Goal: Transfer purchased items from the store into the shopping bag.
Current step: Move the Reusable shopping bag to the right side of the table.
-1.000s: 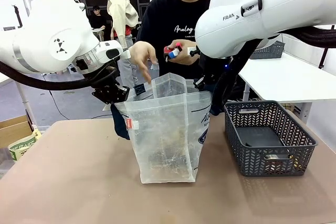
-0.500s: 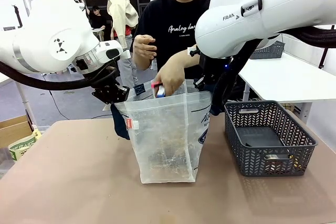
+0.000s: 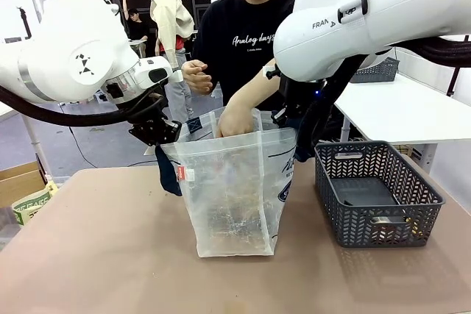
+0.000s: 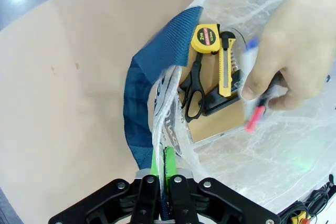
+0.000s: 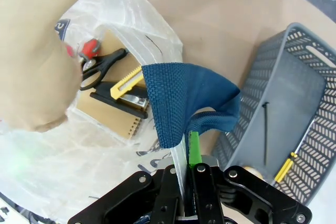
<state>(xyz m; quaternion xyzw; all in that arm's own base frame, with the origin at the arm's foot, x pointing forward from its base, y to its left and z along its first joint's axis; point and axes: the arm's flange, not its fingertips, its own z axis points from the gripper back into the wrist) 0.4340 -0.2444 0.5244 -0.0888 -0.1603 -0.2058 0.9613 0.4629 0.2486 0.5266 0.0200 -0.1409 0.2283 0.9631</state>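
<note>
The person's hand (image 3: 234, 118) has dropped into the shopping bag (image 3: 235, 196) mid-table — my left gripper (image 4: 161, 156) and right gripper (image 5: 188, 153) pinch opposite rims, mouth held wide; lattice basket (image 3: 379, 193) stands just right, clear of it.

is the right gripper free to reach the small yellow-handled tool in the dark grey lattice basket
Probably not: the right gripper is shut on the rim of the translucent plastic tote bag. Otherwise the small yellow-handled tool lies uncovered in the dark grey lattice basket.
</note>
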